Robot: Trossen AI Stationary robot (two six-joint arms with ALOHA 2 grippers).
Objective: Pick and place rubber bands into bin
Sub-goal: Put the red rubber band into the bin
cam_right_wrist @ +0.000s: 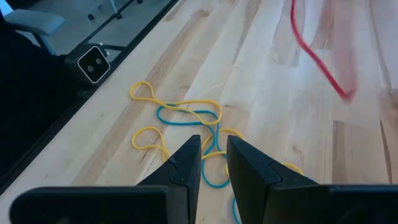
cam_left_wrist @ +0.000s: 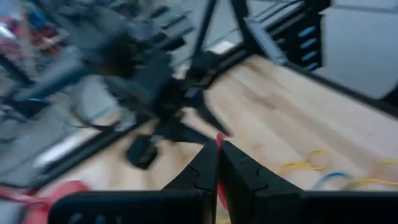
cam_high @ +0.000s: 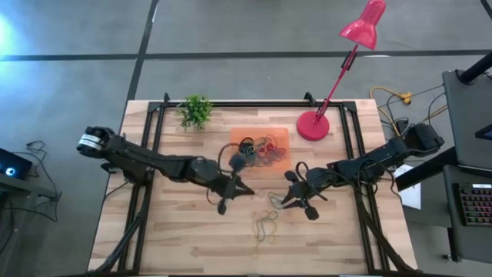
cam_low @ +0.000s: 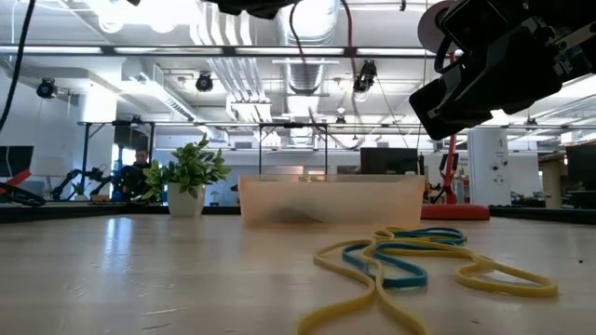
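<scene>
The bin (cam_high: 283, 168), an orange tray at the table's far middle, holds several rubber bands (cam_high: 261, 148); it also shows in the low view (cam_low: 331, 200). More yellow and blue rubber bands (cam_high: 265, 223) lie loose on the wood nearer the front (cam_right_wrist: 186, 115) (cam_low: 410, 261). My left gripper (cam_high: 247, 192) hovers just in front of the bin, shut on a red rubber band (cam_left_wrist: 219, 138). My right gripper (cam_high: 283, 198) faces it from the right, raised above the loose bands, its fingers (cam_right_wrist: 211, 149) a little apart with nothing between them. My left gripper pinches the red rubber band (cam_left_wrist: 219, 139) between its two fingertips; only a short bit of it shows above the shut tips. The band is lifted clear of the table, and a red loop (cam_right_wrist: 317, 56) shows blurred in the air in the right wrist view.
A small potted plant (cam_high: 196, 111) stands at the far left and a red lamp's round base (cam_high: 313, 125) right of the bin. Black frame rails (cam_high: 154, 131) run along the table's sides. Bare wood lies at the near left.
</scene>
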